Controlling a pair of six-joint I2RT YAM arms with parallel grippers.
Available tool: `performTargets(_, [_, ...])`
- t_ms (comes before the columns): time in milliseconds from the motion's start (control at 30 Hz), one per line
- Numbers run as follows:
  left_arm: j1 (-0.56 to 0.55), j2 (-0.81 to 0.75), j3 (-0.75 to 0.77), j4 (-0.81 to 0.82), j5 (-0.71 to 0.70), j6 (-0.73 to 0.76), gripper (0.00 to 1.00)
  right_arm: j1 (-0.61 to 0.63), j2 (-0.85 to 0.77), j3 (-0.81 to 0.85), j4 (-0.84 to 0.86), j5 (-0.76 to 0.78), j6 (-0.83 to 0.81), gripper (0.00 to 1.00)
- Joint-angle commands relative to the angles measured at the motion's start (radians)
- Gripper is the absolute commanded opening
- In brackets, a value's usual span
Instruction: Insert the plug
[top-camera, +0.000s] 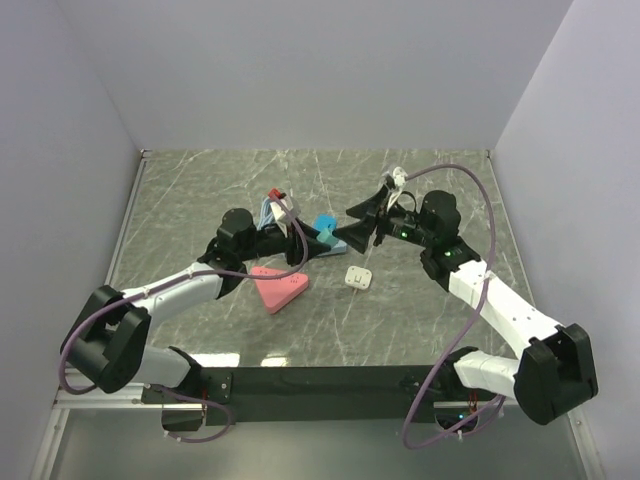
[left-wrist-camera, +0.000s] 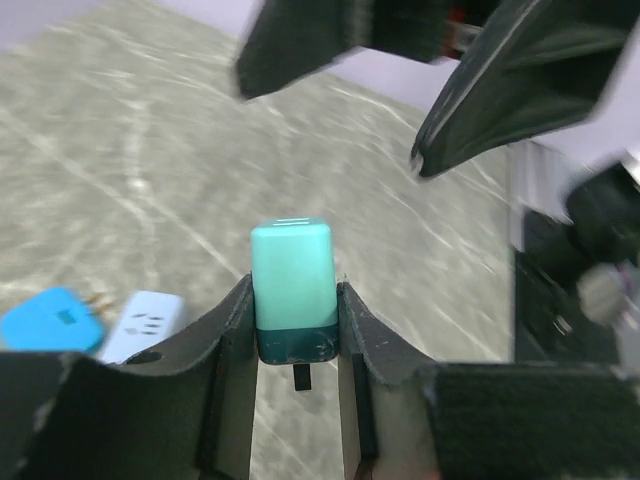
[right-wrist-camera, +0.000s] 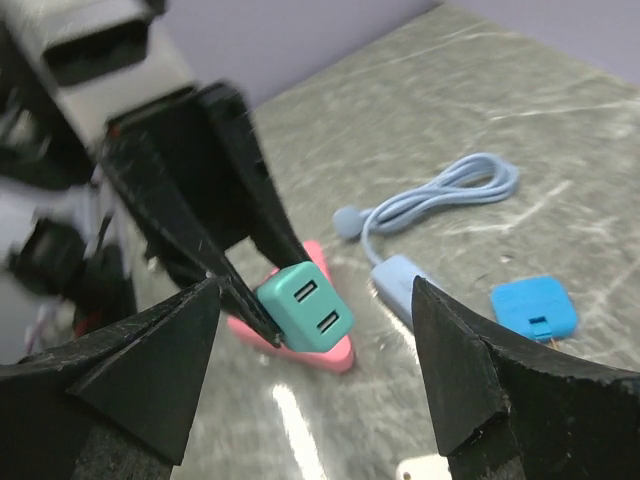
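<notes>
– Over the middle of the table, pinching the teal plug hard between the pads of the left gripper, clamped on its two flat sides.

– Pointing which way, though?

– Running the long axis straight out along the fingers. Aiming the twin-port face away at 12 o'clock in the left wrist view, tucking the dark base and one visible prong back at 6 o'clock toward the palm.

– So burying the business end. And on the other side?

– Hanging the right gripper at 3 o'clock of the left one in the top view. Spreading wide, holding nothing, framing that port face dead ahead in its own camera.

– Sitting nearer the plug than anything down on the table, then.

– Agreed, and probably setting up a hand-over: grabbing the port end and so freeing the prong end.

– Finding the socket anywhere?

– Spotting the pale blue power strip lying flat at 8 o'clock of the plug in the left wrist view, with the blue adapter just beside it at 9 o'clock.

– Lying low and off to the side, not lining up with the prong end at all.

– Exactly. Needing, by this reading, a swing of that long axis down toward the strip before any pushing in.
</notes>
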Motion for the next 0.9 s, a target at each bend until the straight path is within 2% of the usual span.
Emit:
performTargets(0, [-0.001, -0.044, 0.062, -0.085, 0.234, 0.087, 0.0, -0.016, -0.011, -0.005, -0.01, -0.287, -0.158, 0.84])
performTargets(100, [-0.001, -0.053, 0.062, -0.092, 0.309, 0.094, 0.0, -0.016, 0.029, 0.014, -0.014, -0.388, -0.164, 0.83])
performTargets(233, [-0.001, -0.076, 0.061, -0.122, 0.297, 0.116, 0.0, -0.008, 0.055, 0.035, -0.099, -0.4, -0.222, 0.79])
performTargets(567, [-0.001, -0.093, 0.059, -0.145, 0.33, 0.133, 0.0, 0.015, 0.083, 0.044, -0.131, -0.479, -0.278, 0.74])
performTargets(767, [-0.001, -0.097, 0.061, -0.152, 0.33, 0.144, 0.0, 0.058, 0.109, 0.069, -0.177, -0.471, -0.314, 0.64])
performTargets(867, [-0.001, -0.093, 0.061, -0.155, 0.334, 0.145, 0.0, 0.063, 0.109, 0.057, -0.119, -0.477, -0.29, 0.52])
